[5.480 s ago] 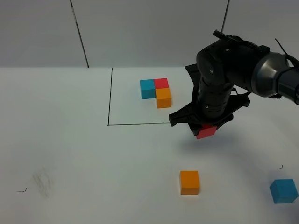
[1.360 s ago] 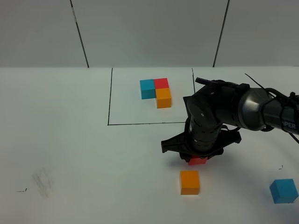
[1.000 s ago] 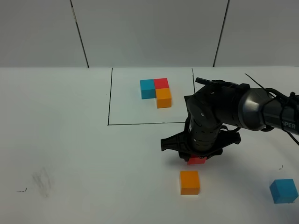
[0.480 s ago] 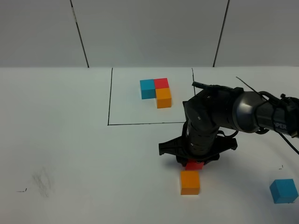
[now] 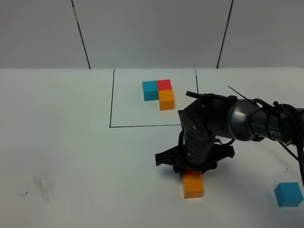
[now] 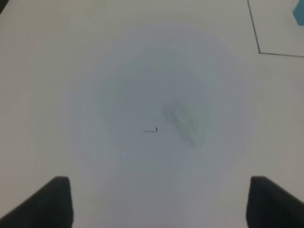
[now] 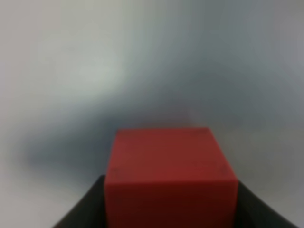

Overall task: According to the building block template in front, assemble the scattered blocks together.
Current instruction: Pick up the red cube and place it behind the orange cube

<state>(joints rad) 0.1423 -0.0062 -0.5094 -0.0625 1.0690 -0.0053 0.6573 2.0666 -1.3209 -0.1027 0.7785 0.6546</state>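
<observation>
Gripping a plain matte red cube (image 7: 170, 175), the right gripper (image 5: 192, 171) holds it just beside a matte orange cube (image 5: 193, 185).

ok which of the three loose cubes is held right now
The red cube, gripped in the right jaws. The orange cube sits free right beside it, and the blue cube lies far off, untouched.
</observation>
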